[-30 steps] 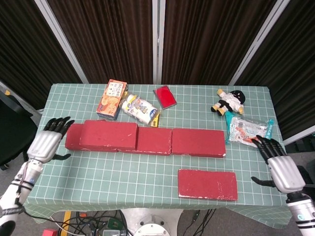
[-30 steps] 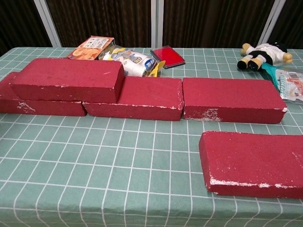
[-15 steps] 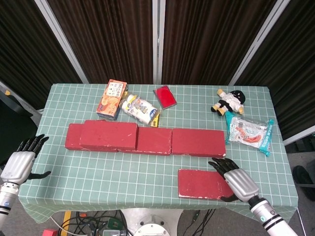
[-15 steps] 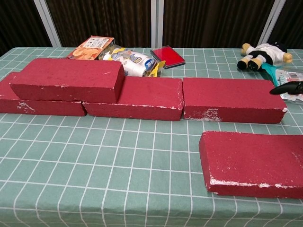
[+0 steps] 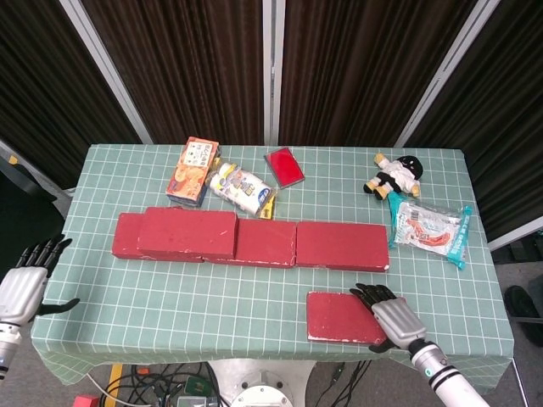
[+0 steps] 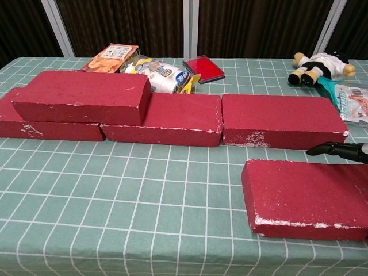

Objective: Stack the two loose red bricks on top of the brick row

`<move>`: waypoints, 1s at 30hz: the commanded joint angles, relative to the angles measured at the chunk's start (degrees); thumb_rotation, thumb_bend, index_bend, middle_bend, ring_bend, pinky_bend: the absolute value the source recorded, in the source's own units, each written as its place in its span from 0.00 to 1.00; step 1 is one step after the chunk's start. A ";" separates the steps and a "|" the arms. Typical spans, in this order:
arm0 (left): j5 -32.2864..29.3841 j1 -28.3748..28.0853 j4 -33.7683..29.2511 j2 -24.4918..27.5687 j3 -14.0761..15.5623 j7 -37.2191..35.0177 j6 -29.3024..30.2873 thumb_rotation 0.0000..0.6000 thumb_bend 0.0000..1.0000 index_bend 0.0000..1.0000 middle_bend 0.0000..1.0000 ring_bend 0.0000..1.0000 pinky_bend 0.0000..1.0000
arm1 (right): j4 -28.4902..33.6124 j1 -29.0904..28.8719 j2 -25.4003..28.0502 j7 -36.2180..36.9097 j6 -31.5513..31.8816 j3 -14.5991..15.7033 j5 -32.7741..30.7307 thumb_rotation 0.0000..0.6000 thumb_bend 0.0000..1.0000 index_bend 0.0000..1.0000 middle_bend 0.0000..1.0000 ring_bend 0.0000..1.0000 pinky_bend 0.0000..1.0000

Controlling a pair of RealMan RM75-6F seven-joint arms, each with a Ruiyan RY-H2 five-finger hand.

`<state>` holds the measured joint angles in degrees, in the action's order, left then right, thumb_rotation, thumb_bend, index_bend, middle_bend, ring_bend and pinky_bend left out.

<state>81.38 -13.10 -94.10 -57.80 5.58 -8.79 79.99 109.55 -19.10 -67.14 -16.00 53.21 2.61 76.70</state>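
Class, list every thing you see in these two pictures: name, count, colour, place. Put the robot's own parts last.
Table: one, green checked cloth.
Brick row: three red bricks, mid-table.
Stacked brick: one, red, on the row's left end.
Loose brick: one, red, front right.
Box: one, orange, back left.
Packet: one, white, beside box.
Red case: one, back centre.
Doll: one, white-black, back right.
Snack bag: one, teal-white, right edge.
Left hand: off table's left.
Right hand: on loose brick.

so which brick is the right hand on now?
The loose brick lying alone near the table's front edge. The right hand covers its right end; the other bricks form the row behind, one already stacked at its left end.
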 commanded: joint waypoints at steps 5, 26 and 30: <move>0.44 1.09 1.52 0.23 -0.64 -2.10 -0.85 1.00 0.09 0.00 0.00 0.00 0.00 | -1.34 -0.44 -2.77 -2.99 0.74 0.37 -3.03 1.00 0.00 0.00 0.00 0.00 0.00; 2.42 2.59 2.30 0.33 -1.95 -4.26 -2.92 1.00 0.09 0.00 0.00 0.00 0.00 | -1.67 -0.31 -4.63 -0.57 7.48 -0.95 1.20 1.00 0.00 0.17 0.32 0.00 0.00; 2.84 3.18 2.19 0.75 -2.14 -4.62 -2.33 1.00 0.09 0.00 0.00 0.00 0.00 | 2.63 -2.31 -1.34 -2.19 8.70 -4.29 1.86 1.00 0.00 0.17 0.30 0.00 0.00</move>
<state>84.18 -9.97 -91.91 -57.09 3.49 -13.39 77.61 110.52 -20.38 -69.92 -17.31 61.25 -0.18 78.19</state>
